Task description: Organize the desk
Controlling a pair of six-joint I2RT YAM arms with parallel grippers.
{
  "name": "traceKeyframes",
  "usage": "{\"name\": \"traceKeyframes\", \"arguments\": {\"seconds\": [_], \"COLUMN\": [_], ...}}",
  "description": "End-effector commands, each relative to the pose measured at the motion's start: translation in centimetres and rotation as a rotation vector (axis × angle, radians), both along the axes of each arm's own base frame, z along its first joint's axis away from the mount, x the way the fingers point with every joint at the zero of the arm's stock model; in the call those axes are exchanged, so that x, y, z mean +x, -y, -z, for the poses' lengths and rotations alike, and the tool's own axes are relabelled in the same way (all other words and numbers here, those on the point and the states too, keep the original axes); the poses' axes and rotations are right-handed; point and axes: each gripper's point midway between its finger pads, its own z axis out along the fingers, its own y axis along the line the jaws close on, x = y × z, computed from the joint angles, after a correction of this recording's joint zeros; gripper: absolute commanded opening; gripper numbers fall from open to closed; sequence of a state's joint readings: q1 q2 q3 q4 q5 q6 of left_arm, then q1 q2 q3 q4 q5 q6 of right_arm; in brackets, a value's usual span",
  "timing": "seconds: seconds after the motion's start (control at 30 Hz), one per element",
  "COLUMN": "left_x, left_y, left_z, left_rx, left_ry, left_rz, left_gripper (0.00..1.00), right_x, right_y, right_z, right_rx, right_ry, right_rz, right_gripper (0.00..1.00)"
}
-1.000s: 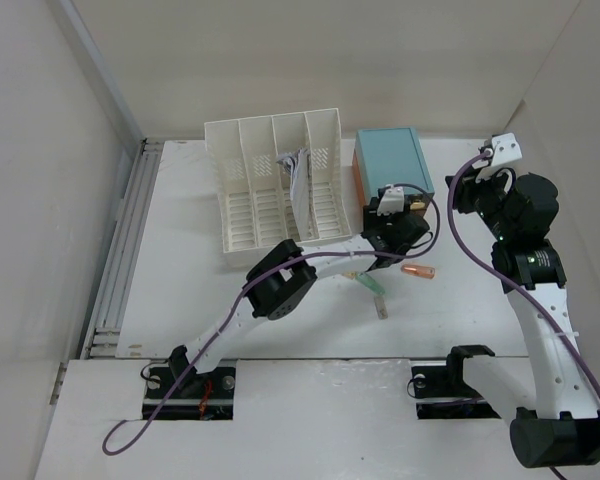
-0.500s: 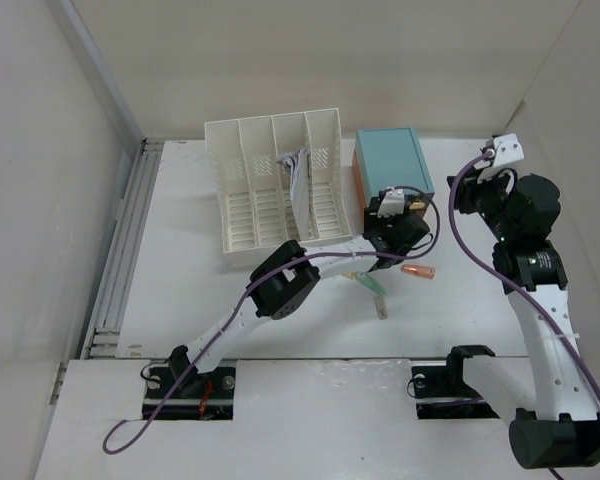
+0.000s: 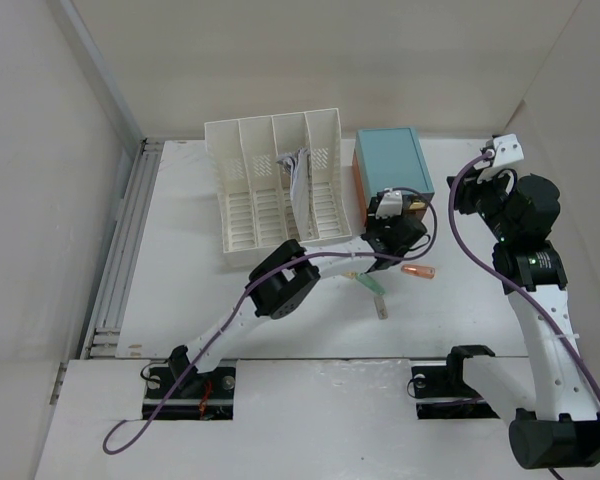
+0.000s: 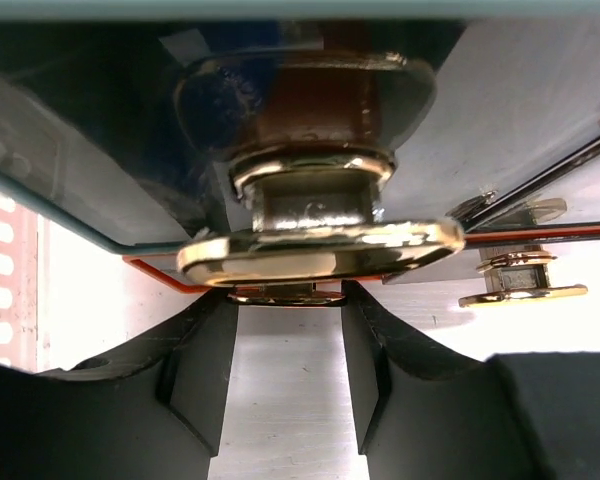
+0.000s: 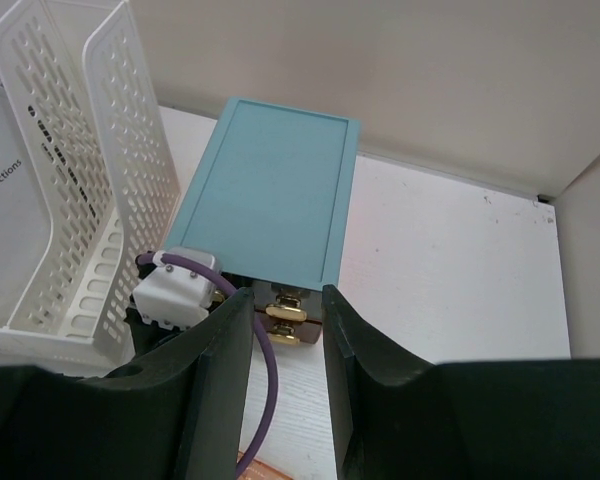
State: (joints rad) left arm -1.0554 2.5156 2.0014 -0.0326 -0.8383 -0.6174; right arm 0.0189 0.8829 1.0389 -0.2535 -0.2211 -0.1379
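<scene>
The left gripper (image 4: 285,335) had edged closer to the teal-topped box (image 3: 392,160), jaws narrowing astride a brass drawer knob (image 4: 315,245), presumably to pull it; a firm grasp could not be confirmed. The right gripper (image 5: 286,300) hung unclenched, empty. The desk (image 3: 180,250) lay beneath all.

The left tool (image 4: 285,320) reaches forward; right tool (image 5: 285,330) hangs raised, jaws apart.
</scene>
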Motion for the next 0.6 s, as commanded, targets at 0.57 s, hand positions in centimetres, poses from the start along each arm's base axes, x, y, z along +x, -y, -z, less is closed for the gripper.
{"name": "traceKeyframes", "arguments": {"seconds": [0.57], "left_x": [-7.6], "left_y": [-0.1], "left_z": [0.1], "left_rx": [-0.041], "left_ry": [-0.011], "left_rz": [0.055], "left_gripper": [0.13], "right_x": [-0.3], "right_y": [0.1], "right_z": [-1.7], "right_rx": [0.009], "right_ry": [0.051], "right_rz": [-0.002], "right_gripper": [0.39]}}
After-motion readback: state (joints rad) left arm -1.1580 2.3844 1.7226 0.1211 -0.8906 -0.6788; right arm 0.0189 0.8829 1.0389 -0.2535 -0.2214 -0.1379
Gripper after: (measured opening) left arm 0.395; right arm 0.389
